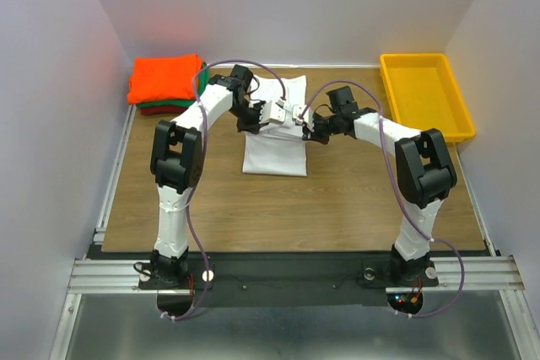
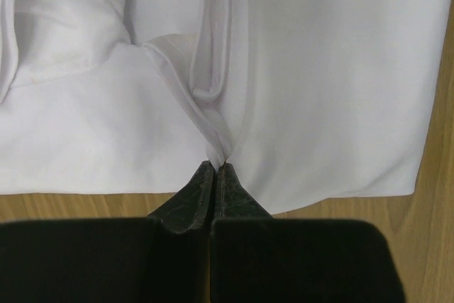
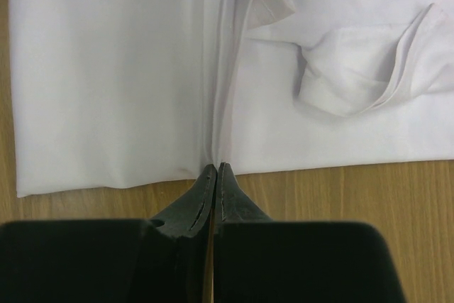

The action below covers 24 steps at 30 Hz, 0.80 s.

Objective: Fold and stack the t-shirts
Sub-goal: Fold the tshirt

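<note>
Black fingers of the left gripper (image 2: 215, 169) fill the bottom of the left wrist view, clenched on a pinch of the white shirt (image 2: 319, 69) at its edge, with a crease running up from the tips. Those of the right gripper (image 3: 216, 168) are pressed together the same way on the shirt's opposite edge. From above, the two grippers almost meet over the shirt, which lies partly folded at the middle of the table (image 1: 337, 200), its long side running away from the arms. At the far left corner sits a folded stack: an orange shirt (image 1: 164, 77) on top, a green shirt (image 1: 201, 83) under it, and a red shirt (image 1: 164, 110) at the bottom. A yellow tray (image 1: 384, 69) stands at the far right, well apart from the shirts.
</note>
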Motion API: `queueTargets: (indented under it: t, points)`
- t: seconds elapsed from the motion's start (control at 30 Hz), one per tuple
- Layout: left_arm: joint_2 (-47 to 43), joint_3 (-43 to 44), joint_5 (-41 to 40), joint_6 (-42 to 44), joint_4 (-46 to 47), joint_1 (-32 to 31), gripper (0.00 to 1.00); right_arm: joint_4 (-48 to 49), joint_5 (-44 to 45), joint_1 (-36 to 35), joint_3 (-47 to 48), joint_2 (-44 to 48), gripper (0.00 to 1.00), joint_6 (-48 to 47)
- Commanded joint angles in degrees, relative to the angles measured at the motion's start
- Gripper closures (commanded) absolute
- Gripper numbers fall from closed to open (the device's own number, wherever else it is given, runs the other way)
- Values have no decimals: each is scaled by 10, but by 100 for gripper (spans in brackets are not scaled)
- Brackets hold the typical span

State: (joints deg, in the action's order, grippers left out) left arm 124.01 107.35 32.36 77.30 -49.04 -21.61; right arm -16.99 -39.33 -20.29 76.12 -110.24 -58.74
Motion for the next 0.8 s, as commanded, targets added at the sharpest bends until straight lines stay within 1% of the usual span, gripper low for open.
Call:
queueTargets:
  t: [0.0, 0.13, 0.3, 0.53, 0.57, 0.6, 0.63, 0.67, 0.7, 0.77]
  points:
    - [-3, 31, -5, 9, -4, 7, 96, 37, 3, 5, 17, 5, 99, 0]
    - [-1, 36, -4, 8, 3, 6, 95, 50, 9, 8, 20, 2, 99, 9]
    - [7, 38, -13, 6, 22, 10, 91, 64, 15, 11, 44, -19, 99, 30]
    - [26, 66, -16, -4, 45, 17, 91, 90, 29, 14, 68, -53, 99, 45]
    - [28, 68, -18, -4, 48, 17, 89, 93, 30, 14, 71, -59, 99, 47]
    - [30, 68, -19, -4, 52, 17, 85, 95, 35, 13, 74, -61, 96, 49]
    - [32, 69, -24, -10, 62, 17, 79, 103, 37, 14, 76, -68, 94, 52]
    - [34, 70, -26, -14, 69, 18, 68, 106, 48, 15, 83, -71, 82, 56]
    - [35, 72, -27, -23, 80, 20, 63, 116, 53, 15, 86, -72, 71, 65]
    - [33, 73, -34, -33, 87, 23, 54, 125, 73, 17, 100, -72, 53, 84]
